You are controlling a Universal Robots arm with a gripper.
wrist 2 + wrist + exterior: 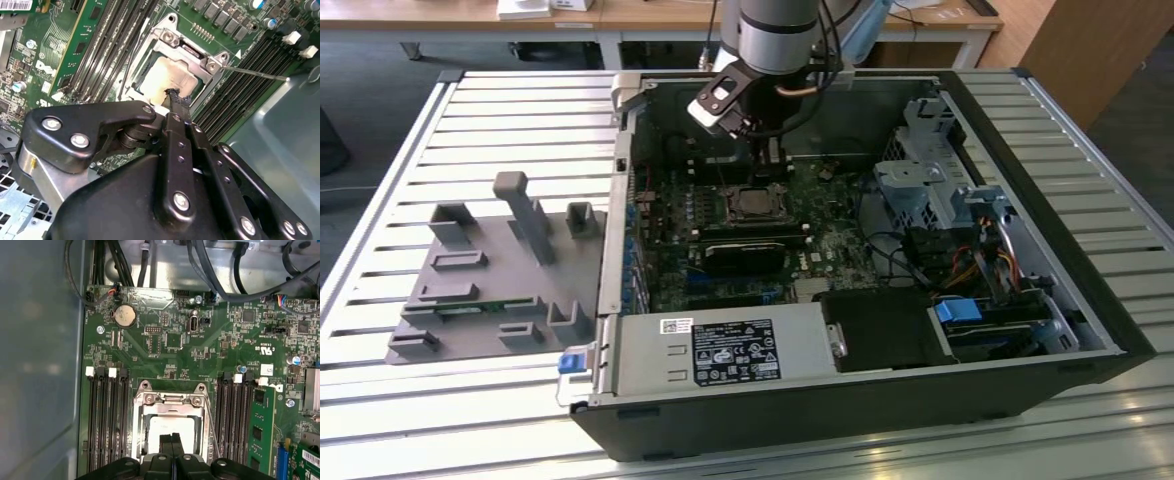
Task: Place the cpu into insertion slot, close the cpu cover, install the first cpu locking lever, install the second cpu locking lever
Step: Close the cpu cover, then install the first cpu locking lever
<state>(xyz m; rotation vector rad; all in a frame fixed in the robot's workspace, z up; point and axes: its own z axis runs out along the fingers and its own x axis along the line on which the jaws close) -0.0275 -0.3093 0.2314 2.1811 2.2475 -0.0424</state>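
As I read the exterior view, the arm (774, 35) drops in from the upper centre of the frame. Its wrist points almost straight down. The gripper (767, 170) reaches down into the open computer case (1067, 330), just above the insertion slot (754, 205) on the motherboard (720, 280).

Jaws are pressed together with nothing pinched. In both wrist views the two black fingers (166, 444) (176, 145) lie flush side by side, tips over the socket. I cannot tell if they touch anything.

The cpu (162, 75) sits in the insertion slot, its pale metal top showing. The cpu cover (172, 400) lies down around it as a silvery frame, and the chip shows through the window. One locking lever (255, 73), a thin metal rod, sticks out from a socket corner across the black memory slots (107, 415). It is not latched. A green memory module (260, 425) stands in a slot on the other side of the socket, and a coin battery (124, 316) sits further up the board.

The case also holds the power supply (720, 350) at lower centre, the drive cage (921, 185) toward the exterior view's right, and coloured cables (987, 265) below the cage.

The case lies on a slatted table (400, 130). A grey fixture tray (500, 275) sits beside it at the exterior view's left, with a thin green strip (470, 308) in one holder.
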